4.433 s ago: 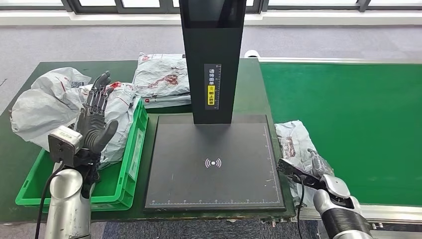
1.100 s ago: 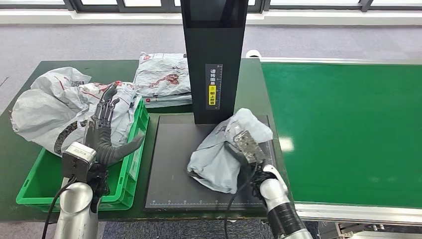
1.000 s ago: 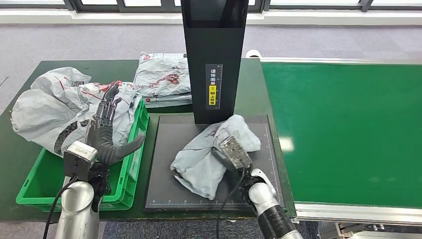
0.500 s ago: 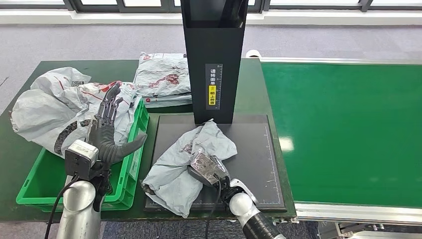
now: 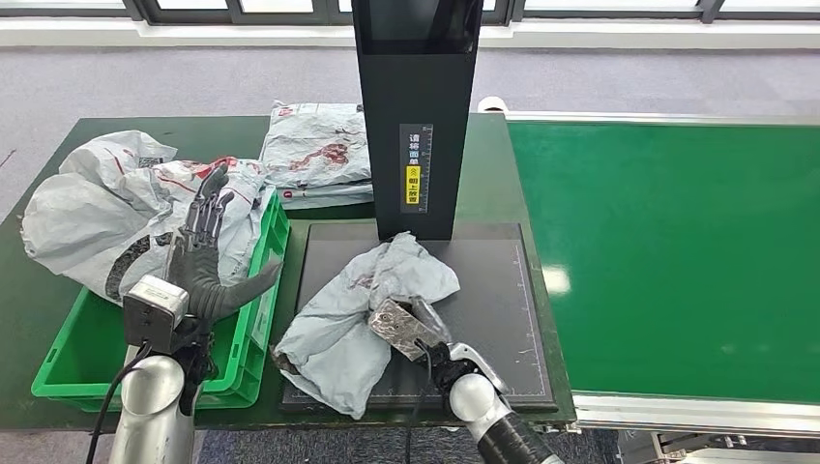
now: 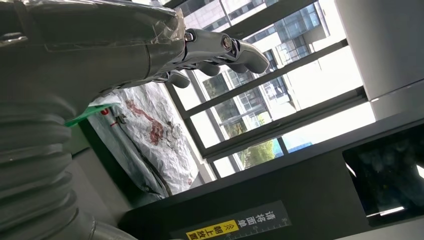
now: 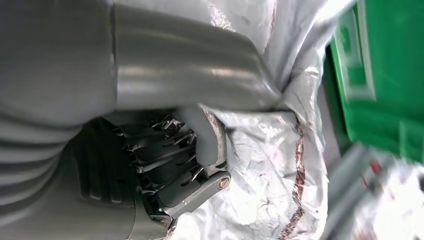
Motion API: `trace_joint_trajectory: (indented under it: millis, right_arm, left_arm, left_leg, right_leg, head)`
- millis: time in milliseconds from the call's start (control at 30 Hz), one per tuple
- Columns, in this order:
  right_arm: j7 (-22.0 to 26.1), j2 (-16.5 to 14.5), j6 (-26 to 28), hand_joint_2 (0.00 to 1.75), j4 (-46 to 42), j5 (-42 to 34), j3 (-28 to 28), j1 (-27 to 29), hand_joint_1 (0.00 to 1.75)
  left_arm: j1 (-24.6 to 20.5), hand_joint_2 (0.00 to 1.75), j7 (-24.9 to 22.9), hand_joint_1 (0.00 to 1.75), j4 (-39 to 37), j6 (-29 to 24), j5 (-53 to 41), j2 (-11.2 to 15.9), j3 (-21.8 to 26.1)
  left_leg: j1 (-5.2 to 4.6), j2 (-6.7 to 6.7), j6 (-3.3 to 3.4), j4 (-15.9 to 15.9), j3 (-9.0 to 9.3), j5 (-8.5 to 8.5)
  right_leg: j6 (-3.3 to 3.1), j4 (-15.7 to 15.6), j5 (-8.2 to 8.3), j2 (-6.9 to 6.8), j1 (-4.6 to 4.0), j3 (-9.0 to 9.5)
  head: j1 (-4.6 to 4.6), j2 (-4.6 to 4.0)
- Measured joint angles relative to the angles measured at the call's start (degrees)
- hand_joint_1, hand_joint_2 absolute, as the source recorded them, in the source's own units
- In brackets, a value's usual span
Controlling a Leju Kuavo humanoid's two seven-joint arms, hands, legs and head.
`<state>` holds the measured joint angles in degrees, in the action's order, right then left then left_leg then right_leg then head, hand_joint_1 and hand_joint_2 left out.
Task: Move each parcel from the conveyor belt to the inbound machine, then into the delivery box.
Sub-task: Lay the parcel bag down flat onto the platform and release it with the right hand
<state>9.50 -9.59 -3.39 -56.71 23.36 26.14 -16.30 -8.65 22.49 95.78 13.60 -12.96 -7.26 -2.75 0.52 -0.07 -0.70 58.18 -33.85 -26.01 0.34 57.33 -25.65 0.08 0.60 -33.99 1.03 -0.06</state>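
A crumpled grey parcel (image 5: 350, 311) lies on the black plate (image 5: 488, 295) of the inbound machine, its left end hanging over the plate's front left corner. My right hand (image 5: 407, 329) grips it from the right side; the right wrist view shows the fingers (image 7: 192, 162) curled into the parcel's (image 7: 272, 192) folds. My left hand (image 5: 200, 253) is raised over the green delivery box (image 5: 73, 360), fingers spread and holding nothing. In the left wrist view that hand (image 6: 155, 45) stretches out towards the window.
Several grey parcels (image 5: 92, 208) are heaped in and over the green box. Another parcel (image 5: 315, 151) lies on the table behind the plate. The machine's black column (image 5: 416, 116) stands at the plate's far edge. The green conveyor belt (image 5: 677, 251) runs along the right.
Over the last second my right hand carried the parcel leftwards across the plate and lowered it. In the last half second it barely shifted. The left hand stayed raised.
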Motion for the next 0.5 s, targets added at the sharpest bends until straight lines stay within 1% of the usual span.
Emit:
trace_joint_trajectory:
  millis: [133, 267, 367, 500]
  right_arm:
    - [-0.8, 2.8, 2.1, 0.0, -10.3, 1.2, -0.1, 2.3, 0.0]
    - [0.0, 5.2, 5.0, 0.0, -20.8, 1.4, -1.5, 5.5, 0.0]
    - [0.9, 6.1, 7.0, 0.0, -26.3, 1.6, -3.2, 7.3, 0.0]
    - [1.4, 6.4, 9.2, 0.0, -32.3, 3.0, -5.4, 10.0, 0.0]
  left_arm:
    - [1.8, 1.75, 0.0, 0.0, 1.5, -0.9, 0.0, 0.4, 0.1]
    - [3.1, 1.75, 0.1, 0.0, 2.7, -1.4, -0.1, 0.4, 0.3]
    - [3.4, 1.75, 0.1, 0.0, 3.2, -1.5, -0.4, 0.4, 0.4]
    - [3.4, 1.75, 0.0, 0.0, 3.5, -1.6, -0.9, 0.4, 0.5]
  left_leg:
    - [-0.02, -0.01, 0.0, 0.0, 0.0, -0.02]
    - [-0.02, -0.01, 0.01, 0.0, -0.02, -0.05]
    - [-0.02, -0.01, 0.01, 0.0, -0.02, -0.06]
    - [-0.02, -0.01, 0.01, 0.0, -0.02, -0.05]
  right_leg:
    - [0.0, 0.0, 0.0, 0.0, 0.01, -0.01]
    - [0.01, 0.0, -0.01, -0.01, 0.01, -0.02]
    - [0.0, 0.0, -0.02, 0.0, 0.01, -0.04]
    - [0.0, 0.0, -0.01, -0.02, 0.01, -0.04]
  head:
    - [0.0, -0.01]
    - [0.0, -0.01]
    - [-0.01, -0.01]
    - [0.01, 0.0]
